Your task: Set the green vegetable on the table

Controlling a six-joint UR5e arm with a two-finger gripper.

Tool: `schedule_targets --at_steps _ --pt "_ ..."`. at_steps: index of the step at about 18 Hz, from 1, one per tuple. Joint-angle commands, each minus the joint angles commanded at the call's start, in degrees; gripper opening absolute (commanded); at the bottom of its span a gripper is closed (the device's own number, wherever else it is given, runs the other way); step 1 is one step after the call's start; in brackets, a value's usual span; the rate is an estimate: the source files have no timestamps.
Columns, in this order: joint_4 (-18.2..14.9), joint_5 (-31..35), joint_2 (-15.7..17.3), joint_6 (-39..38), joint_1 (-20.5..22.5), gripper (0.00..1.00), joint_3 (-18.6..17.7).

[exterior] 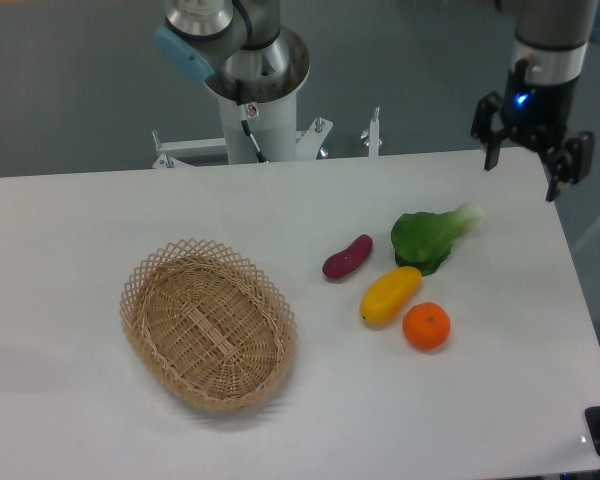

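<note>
green vegetable (430,238) flat on table (100,420), gripper (527,158) spread above

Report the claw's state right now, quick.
Claw: open, holding nothing, raised above the table's far right edge. The green vegetable lies free on the table below it.

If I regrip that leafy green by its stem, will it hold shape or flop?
The leafy green would probably flop: its broad leaf looks thin and lies flat on the table. The short pale stem looks firmer. It likely won't roll. The gripper is open above it.
</note>
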Motion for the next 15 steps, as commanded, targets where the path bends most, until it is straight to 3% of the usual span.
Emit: schedule_targets --at_steps 2,8,15 --pt "-0.97 0.00 -0.18 1.74 1.66 1.00 0.71" --pt "-3.79 -0.26 -0.18 17.65 7.03 1.00 1.15" --pt "-4.49 -0.61 -0.09 18.64 7.74 1.00 1.07"
